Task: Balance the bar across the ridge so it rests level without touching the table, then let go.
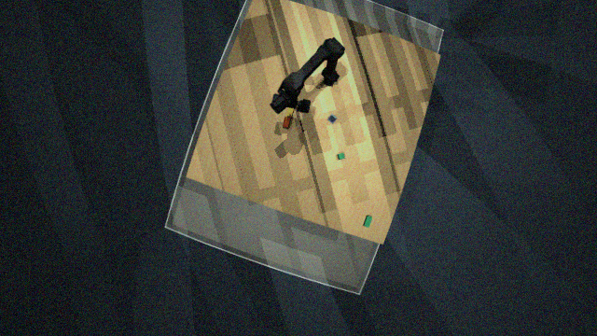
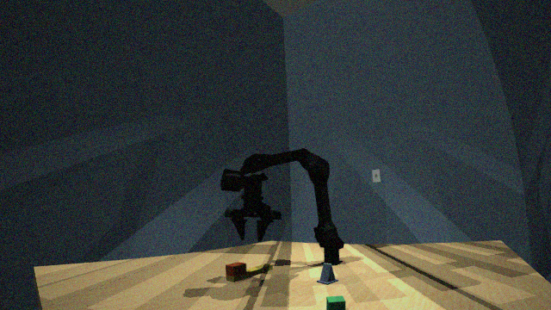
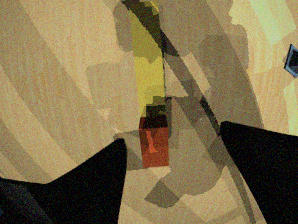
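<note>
The bar is yellow [image 1: 291,113] [image 2: 257,269] [image 3: 149,75] with a red block [image 1: 287,122] [image 2: 236,271] [image 3: 155,147] at one end. It lies on the table, partly hidden by the arm in the top view. The small blue ridge [image 1: 332,119] [image 2: 327,275] [image 3: 293,61] stands apart from the bar, with nothing on it; it is at the right edge of the wrist view. My gripper [image 2: 251,239] [image 3: 174,136] is open and empty, pointing down, well above the bar. In the wrist view the red end appears between the two fingers.
A small green block [image 1: 340,156] [image 2: 336,302] stands beyond the ridge from the arm's base. Another green block [image 1: 367,221] lies near a table corner. Clear panels edge the wooden table [image 1: 252,163]. Dark shadows fall around the bar.
</note>
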